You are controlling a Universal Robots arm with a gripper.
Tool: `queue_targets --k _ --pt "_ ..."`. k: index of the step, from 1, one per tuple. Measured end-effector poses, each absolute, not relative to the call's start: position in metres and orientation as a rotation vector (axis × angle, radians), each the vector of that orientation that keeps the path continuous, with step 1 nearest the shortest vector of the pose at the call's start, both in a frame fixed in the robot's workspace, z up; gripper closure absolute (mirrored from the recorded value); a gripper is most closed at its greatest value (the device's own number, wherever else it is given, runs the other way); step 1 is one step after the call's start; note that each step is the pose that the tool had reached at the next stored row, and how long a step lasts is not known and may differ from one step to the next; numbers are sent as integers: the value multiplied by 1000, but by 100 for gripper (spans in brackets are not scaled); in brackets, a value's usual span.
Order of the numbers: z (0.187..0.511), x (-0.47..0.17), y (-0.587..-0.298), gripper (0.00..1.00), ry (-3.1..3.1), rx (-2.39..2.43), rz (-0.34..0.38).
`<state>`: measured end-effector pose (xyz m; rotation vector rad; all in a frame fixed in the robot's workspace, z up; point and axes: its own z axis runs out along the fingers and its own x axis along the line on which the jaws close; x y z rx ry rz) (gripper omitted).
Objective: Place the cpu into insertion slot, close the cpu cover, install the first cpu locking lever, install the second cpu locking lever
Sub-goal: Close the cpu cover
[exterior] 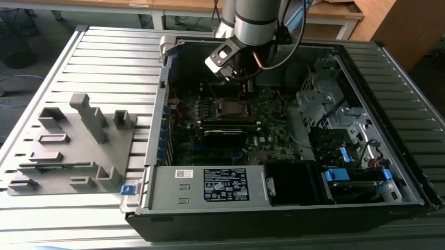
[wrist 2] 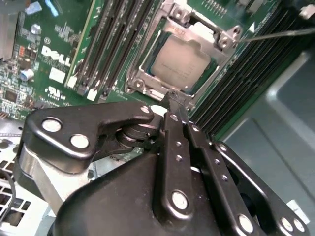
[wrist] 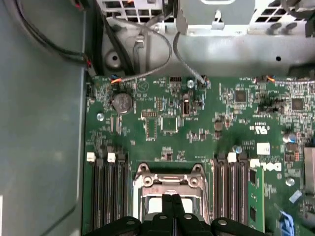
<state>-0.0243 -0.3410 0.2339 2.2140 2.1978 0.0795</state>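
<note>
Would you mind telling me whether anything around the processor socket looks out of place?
Nothing looks damaged. The cpu sits flat under the cpu cover, but a thin metal lever sticks out free beside it, apparently unlatched.

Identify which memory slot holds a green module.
The outermost slot of the bank beside the white label, farthest from the cpu; the other slots are bare black.

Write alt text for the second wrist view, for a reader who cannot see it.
The gripper, shut, has its tips at the edge of the silvery cpu cover, which frames the grey cpu. Long black memory slots flank it on the green motherboard.
</note>
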Motion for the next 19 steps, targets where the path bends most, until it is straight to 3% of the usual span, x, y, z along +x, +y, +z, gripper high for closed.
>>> queue_targets --k 19 --pt "233 -25 -341 89 2234 2203 54"
